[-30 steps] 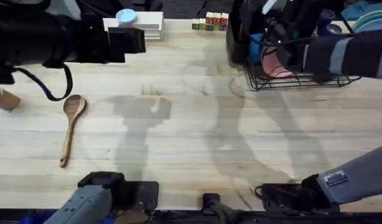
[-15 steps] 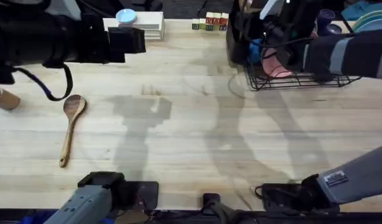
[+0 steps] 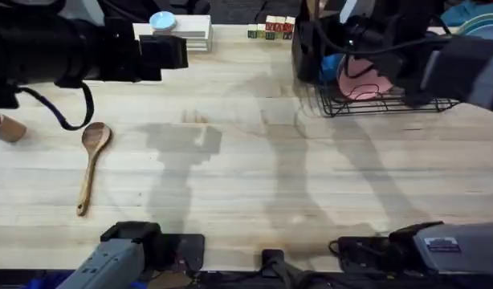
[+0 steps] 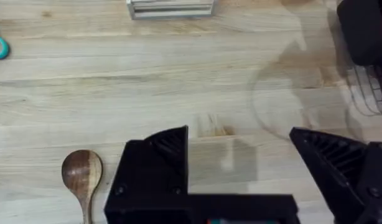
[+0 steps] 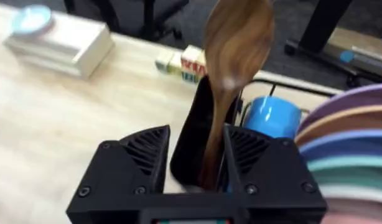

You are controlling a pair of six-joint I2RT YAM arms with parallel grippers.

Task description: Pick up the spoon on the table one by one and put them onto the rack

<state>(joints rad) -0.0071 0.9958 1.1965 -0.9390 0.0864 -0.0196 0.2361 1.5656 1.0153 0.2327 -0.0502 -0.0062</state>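
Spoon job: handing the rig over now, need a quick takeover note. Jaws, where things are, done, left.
Right gripper: jaws apart, the darker brown spoon standing between them, handle down in the black utensil holder at the end of the rack. I cannot tell whether the jaws touch it.
Left gripper: jaws open, nothing between them, above the table near the light tan spoon.
Done: dark spoon is in the holder.
Left: pull the right arm clear; pick up the tan spoon, lying flat at the table's left, and put it on the rack.
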